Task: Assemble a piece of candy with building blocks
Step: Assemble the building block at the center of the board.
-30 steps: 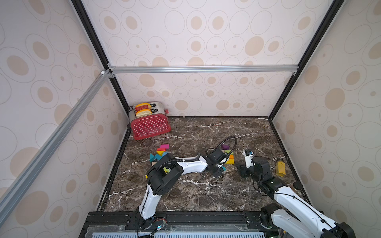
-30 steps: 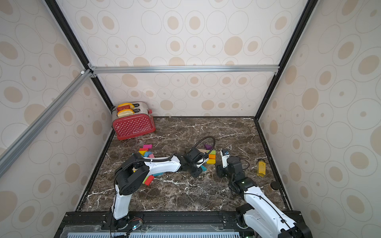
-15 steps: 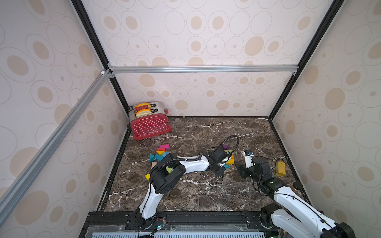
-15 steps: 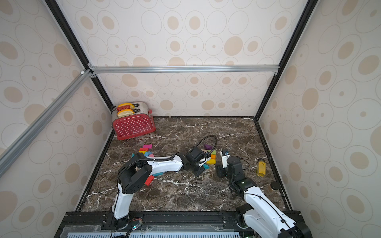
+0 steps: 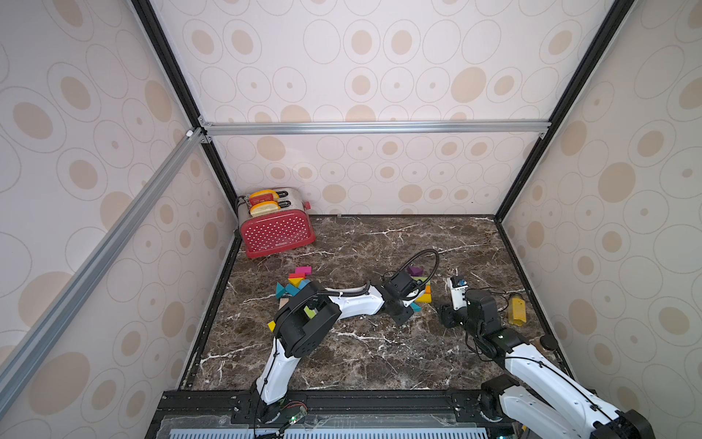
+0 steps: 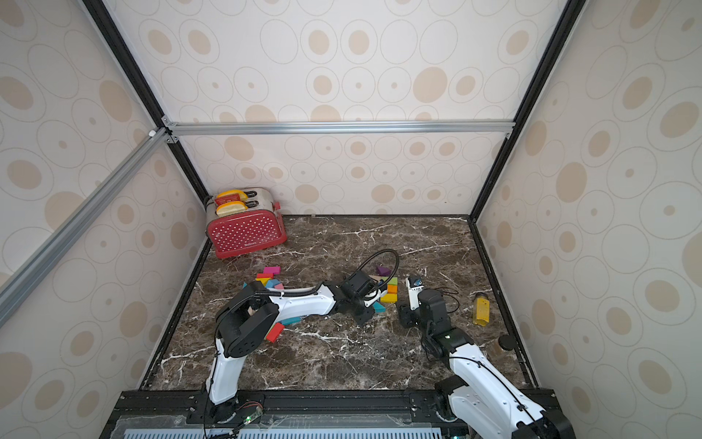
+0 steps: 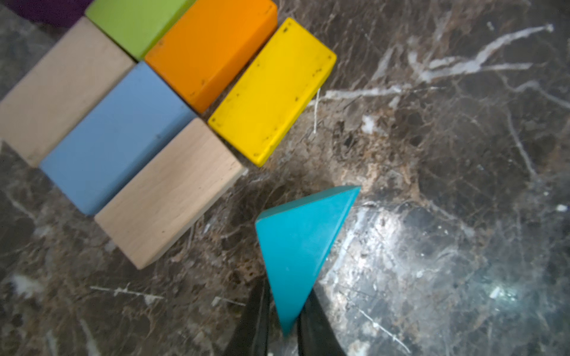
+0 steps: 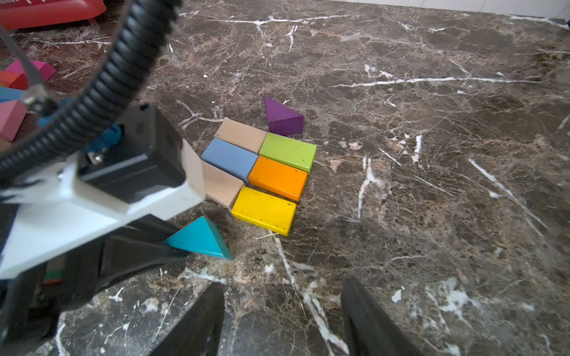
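Marble tabletop (image 5: 380, 349) | toaster (image 5: 277, 235): two toast slices (image 5: 266, 207) in slots | left hand (image 7: 285, 323): grasping teal wedge (image 7: 302, 234) | right hand (image 8: 282, 296): released

The left arm (image 5: 355, 304) is white with black joints and a ribbed black cable (image 8: 123, 64); the right gripper (image 8: 282, 285) is black.

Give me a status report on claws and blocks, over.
Left claw shut on teal wedge, apart from brick slab. Right claw open, empty. Purple wedge at slab's far end. Nothing between teal wedge and slab.
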Action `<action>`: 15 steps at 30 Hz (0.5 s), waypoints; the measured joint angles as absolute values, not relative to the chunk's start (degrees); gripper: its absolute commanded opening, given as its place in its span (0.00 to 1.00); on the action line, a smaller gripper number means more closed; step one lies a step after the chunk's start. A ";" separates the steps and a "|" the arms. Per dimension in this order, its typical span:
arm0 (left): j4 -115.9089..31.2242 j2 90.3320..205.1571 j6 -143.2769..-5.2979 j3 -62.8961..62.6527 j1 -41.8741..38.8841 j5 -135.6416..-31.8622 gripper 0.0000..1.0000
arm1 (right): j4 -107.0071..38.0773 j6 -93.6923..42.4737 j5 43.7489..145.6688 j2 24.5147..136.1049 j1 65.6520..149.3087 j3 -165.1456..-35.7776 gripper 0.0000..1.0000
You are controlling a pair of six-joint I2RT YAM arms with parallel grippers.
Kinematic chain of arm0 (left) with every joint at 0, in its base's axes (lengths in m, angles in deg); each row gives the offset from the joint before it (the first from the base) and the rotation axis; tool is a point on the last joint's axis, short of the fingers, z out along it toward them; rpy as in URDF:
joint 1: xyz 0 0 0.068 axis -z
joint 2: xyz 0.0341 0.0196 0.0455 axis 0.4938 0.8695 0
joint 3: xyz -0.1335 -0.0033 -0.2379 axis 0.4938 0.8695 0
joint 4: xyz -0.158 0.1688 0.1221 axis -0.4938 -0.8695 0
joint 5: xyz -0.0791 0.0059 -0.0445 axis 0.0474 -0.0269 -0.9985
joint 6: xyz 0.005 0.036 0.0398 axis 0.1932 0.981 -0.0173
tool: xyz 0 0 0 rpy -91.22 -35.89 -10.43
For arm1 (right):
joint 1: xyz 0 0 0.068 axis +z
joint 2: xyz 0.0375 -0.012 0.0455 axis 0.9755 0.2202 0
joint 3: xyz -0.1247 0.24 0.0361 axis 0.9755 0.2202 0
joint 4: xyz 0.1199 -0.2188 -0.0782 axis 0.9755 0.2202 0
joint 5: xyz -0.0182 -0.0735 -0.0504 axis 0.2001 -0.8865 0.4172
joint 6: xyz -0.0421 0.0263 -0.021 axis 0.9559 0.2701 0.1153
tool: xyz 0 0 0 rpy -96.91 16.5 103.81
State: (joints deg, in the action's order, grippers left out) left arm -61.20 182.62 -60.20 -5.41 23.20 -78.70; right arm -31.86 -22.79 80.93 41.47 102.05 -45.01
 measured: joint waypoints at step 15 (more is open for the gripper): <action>-61.05 182.16 -58.08 -4.73 22.26 -81.04 0.14 | -32.63 -22.79 81.15 42.06 102.05 -45.01 0.64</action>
State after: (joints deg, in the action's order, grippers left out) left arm -61.05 182.16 -58.08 -4.73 22.26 -81.04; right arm -32.63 -22.79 81.15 42.06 102.05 -45.01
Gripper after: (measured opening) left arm 0.144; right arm 0.640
